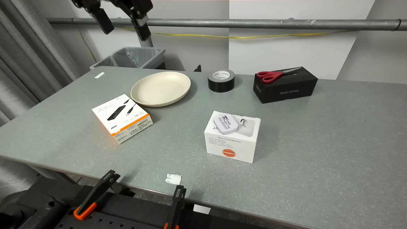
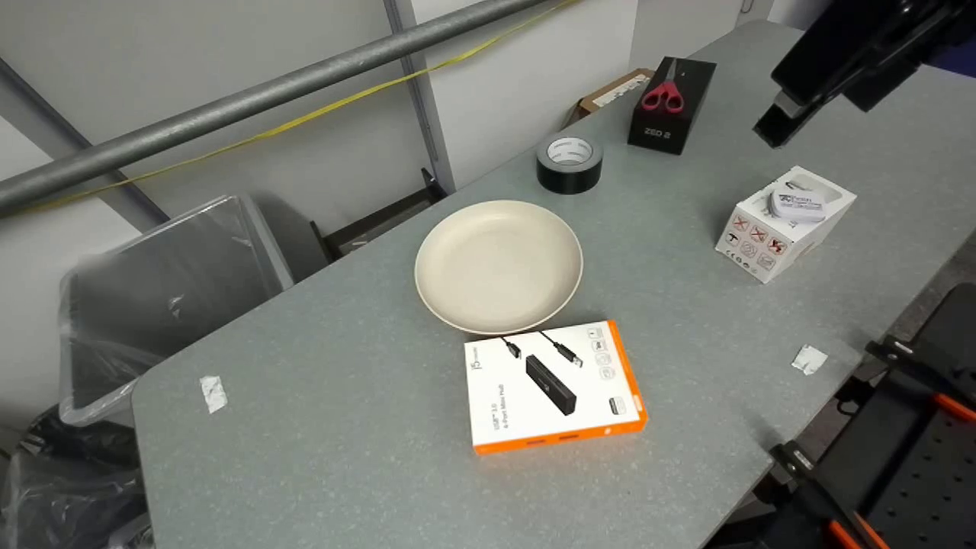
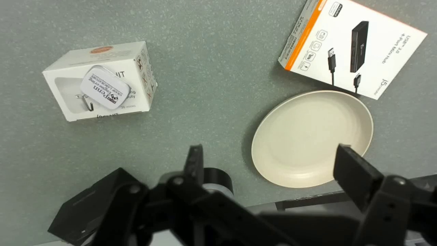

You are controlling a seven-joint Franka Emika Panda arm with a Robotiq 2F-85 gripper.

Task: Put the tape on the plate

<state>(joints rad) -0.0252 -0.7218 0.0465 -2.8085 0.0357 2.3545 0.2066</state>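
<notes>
The tape (image 1: 221, 84) is a black roll lying flat near the table's back edge. It also shows in an exterior view (image 2: 569, 177). In the wrist view the tape (image 3: 218, 178) is partly hidden behind a finger. The beige plate (image 1: 161, 89) lies beside it, apart from it, with nothing on it. The plate also shows in an exterior view (image 2: 499, 267) and in the wrist view (image 3: 307, 136). My gripper (image 1: 127, 33) is open and empty, high above the table. It shows in an exterior view (image 2: 822, 116) and with fingers wide apart in the wrist view (image 3: 269, 147).
A white-and-orange box (image 2: 553, 389) lies right against the plate. A white box (image 1: 232, 140) with a small tin (image 1: 226, 124) on top stands nearer the front. A black box (image 1: 286, 87) bearing red scissors (image 1: 270, 76) stands beside the tape. A bin (image 2: 175, 297) stands beyond the table edge.
</notes>
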